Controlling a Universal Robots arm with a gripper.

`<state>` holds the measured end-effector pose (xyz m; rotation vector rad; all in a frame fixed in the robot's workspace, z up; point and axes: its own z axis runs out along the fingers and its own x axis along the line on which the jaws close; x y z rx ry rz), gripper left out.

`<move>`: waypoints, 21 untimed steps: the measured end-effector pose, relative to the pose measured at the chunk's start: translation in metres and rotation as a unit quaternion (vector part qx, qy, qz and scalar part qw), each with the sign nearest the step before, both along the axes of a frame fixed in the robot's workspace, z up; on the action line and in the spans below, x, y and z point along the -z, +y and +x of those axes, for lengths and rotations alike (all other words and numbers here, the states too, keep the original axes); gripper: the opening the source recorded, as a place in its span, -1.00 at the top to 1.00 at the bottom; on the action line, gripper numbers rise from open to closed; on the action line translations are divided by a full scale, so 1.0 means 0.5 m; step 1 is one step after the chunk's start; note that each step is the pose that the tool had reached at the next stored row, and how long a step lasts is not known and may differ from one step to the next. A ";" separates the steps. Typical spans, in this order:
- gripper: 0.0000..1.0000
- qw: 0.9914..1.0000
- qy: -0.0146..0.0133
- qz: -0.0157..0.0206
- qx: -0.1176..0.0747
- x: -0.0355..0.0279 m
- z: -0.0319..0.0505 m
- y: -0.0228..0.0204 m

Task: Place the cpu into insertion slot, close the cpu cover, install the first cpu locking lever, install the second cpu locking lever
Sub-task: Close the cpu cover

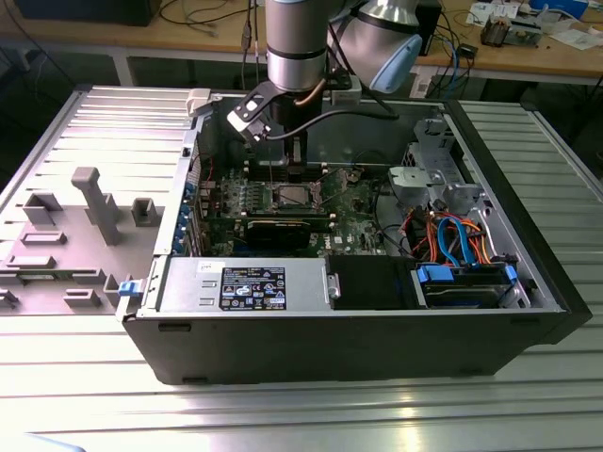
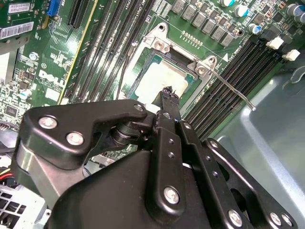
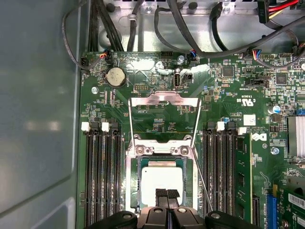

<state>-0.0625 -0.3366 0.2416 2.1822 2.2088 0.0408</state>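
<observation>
The cpu [image 3: 162, 179], a dull silver square, lies flat in the insertion slot [image 3: 135, 191] on the green motherboard [image 3: 259, 171]. The cpu cover [image 3: 164, 100] stands swung open behind the slot, its window showing the board through it. One thin wire locking lever [image 3: 202, 186] sticks out loose beside the slot and also shows in the second wrist view as the lever [image 2: 233, 90]. My gripper [image 3: 167, 193] is shut, its black fingertips [image 2: 169, 94] pressed together over the cpu's [image 2: 159, 76] near edge with nothing seen between them. In the exterior view the gripper [image 1: 295, 160] hangs just above the slot [image 1: 290, 196].
Long black memory slots [image 3: 102, 176] flank the socket on both sides. Black cables [image 3: 181, 33] run across the case's far end. In the exterior view a grey power supply [image 1: 240, 282], a drive cage [image 1: 466, 282] with orange and blue cables, and a black expansion card [image 1: 283, 226] crowd the case.
</observation>
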 end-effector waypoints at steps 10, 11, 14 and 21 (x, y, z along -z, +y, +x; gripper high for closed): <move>0.79 1.000 0.000 0.000 0.000 -0.022 0.000 0.0000; 0.79 1.000 0.000 0.000 0.000 -0.024 0.000 0.0000; 0.79 1.000 0.000 0.000 0.000 -0.025 0.000 0.0001; 0.79 1.000 0.000 0.000 0.000 -0.026 0.000 0.0000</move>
